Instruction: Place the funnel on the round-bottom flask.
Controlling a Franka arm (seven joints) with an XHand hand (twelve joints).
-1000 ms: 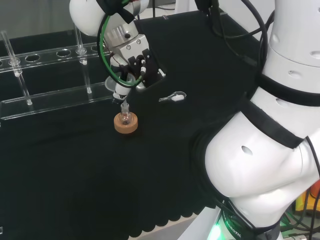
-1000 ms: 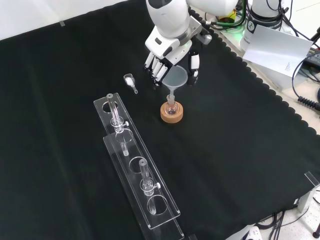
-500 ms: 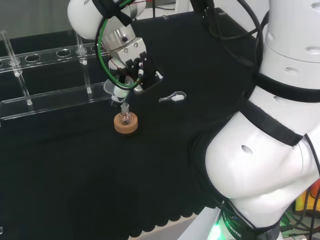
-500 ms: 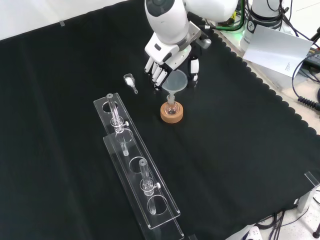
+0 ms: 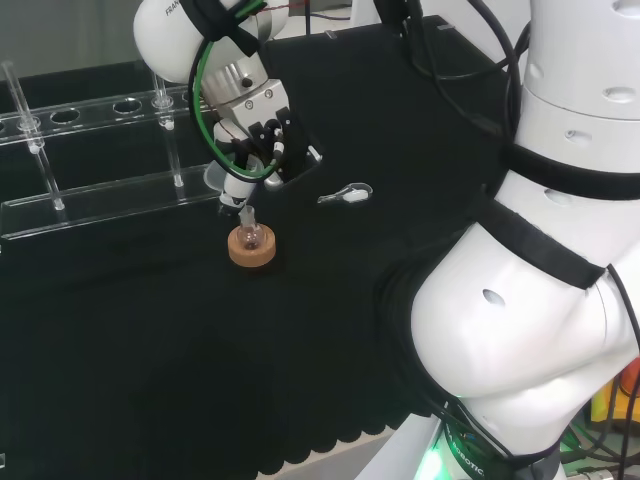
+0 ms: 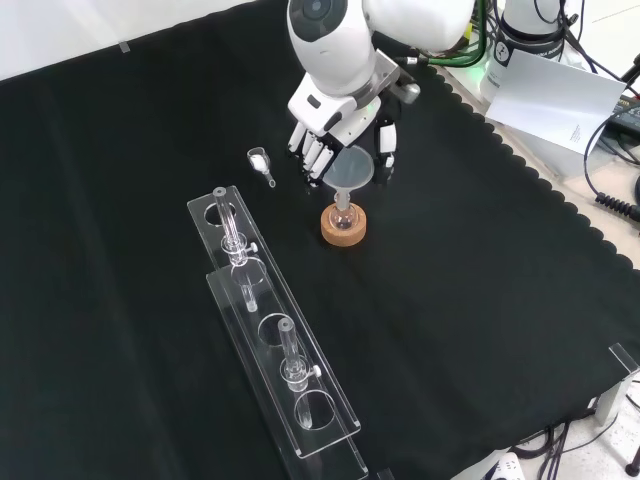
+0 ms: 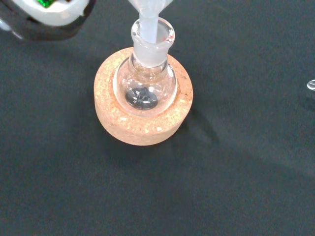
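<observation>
We counted one funnel point(image 6: 353, 168), its stem inside the neck of one round-bottom flask point(image 7: 145, 83), which sat in one cork ring point(image 6: 343, 224). One small scoop point(image 6: 262, 164) lay nearby. The hand point(image 6: 330, 118) hung above, fingers pointing down around the funnel's bowl; we could not tell if they touched.

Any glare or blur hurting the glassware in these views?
Wrist view: flask and cork ring are sharp, a bright glint on the neck rim; the hand is blurred. Front view: even light, funnel reads as a pale translucent disc, rack edges catch highlights. Head view: funnel barely separates from the black cloth.
</observation>
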